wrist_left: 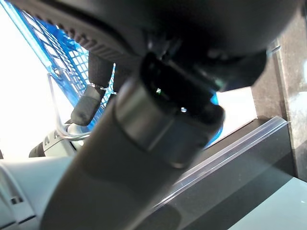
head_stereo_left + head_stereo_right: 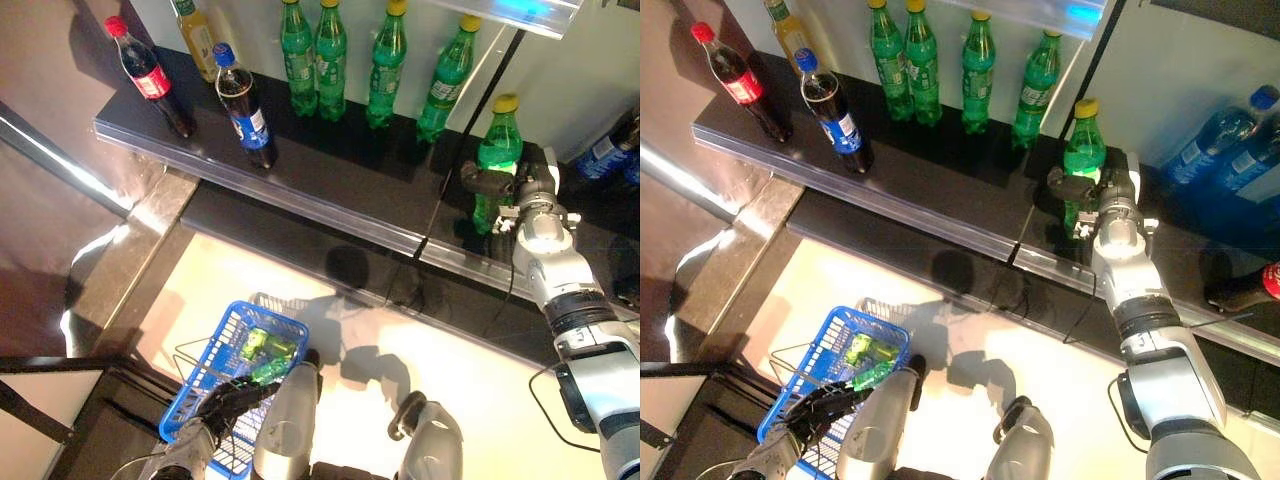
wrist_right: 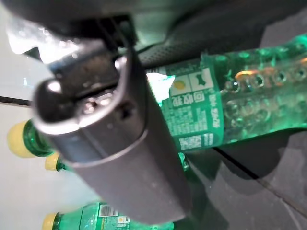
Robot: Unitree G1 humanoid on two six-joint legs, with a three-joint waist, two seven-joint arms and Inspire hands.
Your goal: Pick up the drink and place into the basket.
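A green drink bottle (image 2: 497, 150) with a yellow cap stands upright on the dark shelf (image 2: 330, 170), right of the middle. My right hand (image 2: 535, 180) is at it, dark fingers (image 2: 472, 180) curled round its body. In the right wrist view the thumb (image 3: 110, 143) crosses the bottle's label (image 3: 201, 115). Low at the left, the blue mesh basket (image 2: 215, 345) hangs over the pale floor with a green bottle (image 2: 268, 347) lying inside. My left hand (image 2: 232, 398) is curled on the basket's wire handle (image 1: 57, 129).
Several green bottles (image 2: 330, 60) line the shelf's back. Two cola bottles (image 2: 150, 80) (image 2: 245, 105) and a yellow drink (image 2: 197, 35) stand at the left. Blue bottles (image 2: 1230, 140) are at the right, and a red-labelled bottle (image 2: 1250, 285) stands there. A clear strip edges the shelf front (image 2: 300, 200).
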